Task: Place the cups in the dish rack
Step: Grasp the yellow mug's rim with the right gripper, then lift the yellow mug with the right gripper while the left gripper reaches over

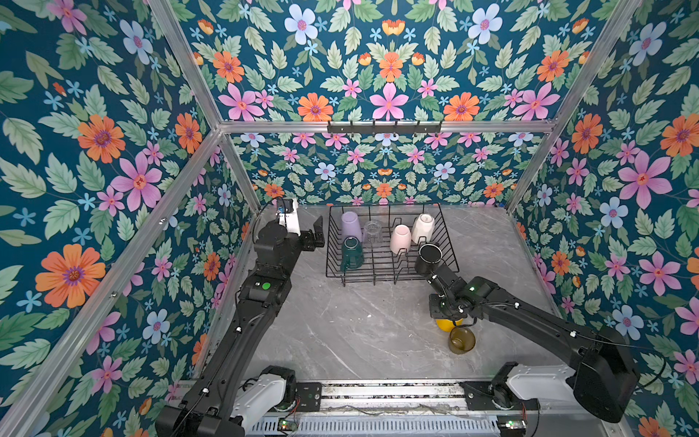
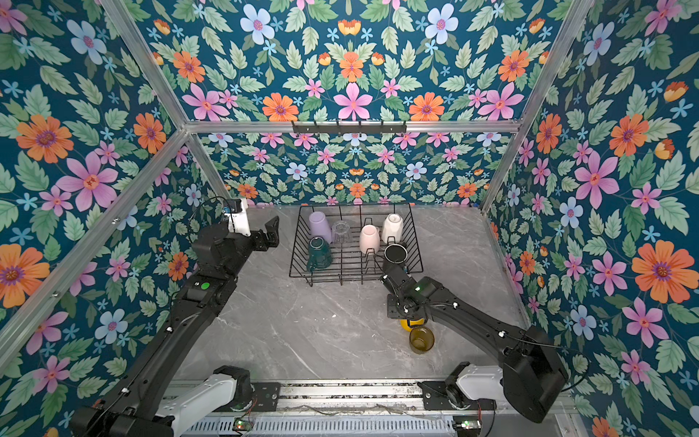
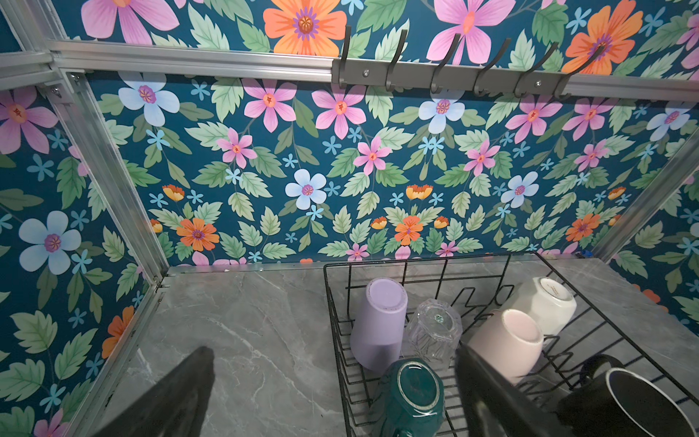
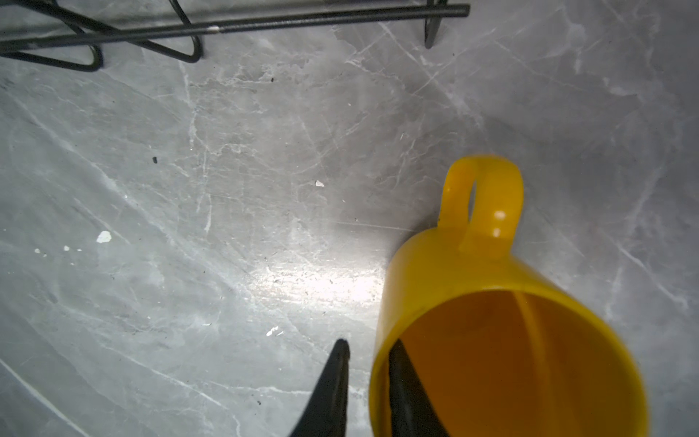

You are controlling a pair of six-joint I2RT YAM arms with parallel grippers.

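Though white mug (image 3: 546,306) bears print, illegible

Glossy yellow mug (image 4: 454,272); wire dish rack (image 1: 382,280)

Wallpaper (image 1: 389,56) of pink, orange and blue flowers and green leaves on dark teal covered the back and side walls, held in a frame of silver metal bars (image 1: 264,126). A dark hook rail (image 1: 384,128) was fixed to the back crossbar. The grey marble-look tabletop (image 1: 359,333) showed a bright glare patch (image 4: 321,283) and what seemed to be small white flecks (image 4: 103,237).
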